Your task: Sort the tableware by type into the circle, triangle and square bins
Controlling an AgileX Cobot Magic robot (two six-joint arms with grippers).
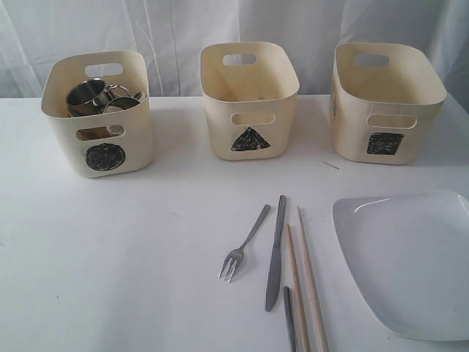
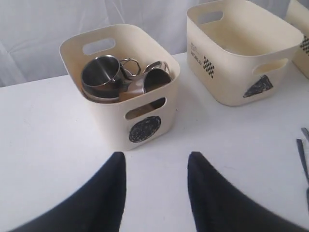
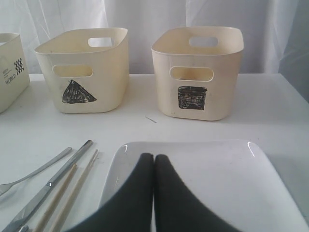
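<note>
Tableware status, left to right. Circle bin (image 1: 58,121) holds the steel mugs (image 1: 88,95). Left gripper (image 2: 157,157) hovers in front of it, jaws part open, empty. Triangle bin (image 1: 220,125) shows no contents from this angle. Fork (image 1: 245,246), knife (image 1: 276,253) and chopsticks (image 1: 311,279) lie side by side, not yet sorted. Plate (image 1: 410,264) lies just beside them, in front of the square bin (image 1: 352,110). Right gripper (image 3: 154,157) hangs short of the plate, jaws pressed together, holding nothing.

Judged step: cutlery or plate next. Either requires a low pinch on a thin, flat item.

Surface: plain white table (image 1: 110,257). Background: white curtain (image 1: 183,29).
</note>
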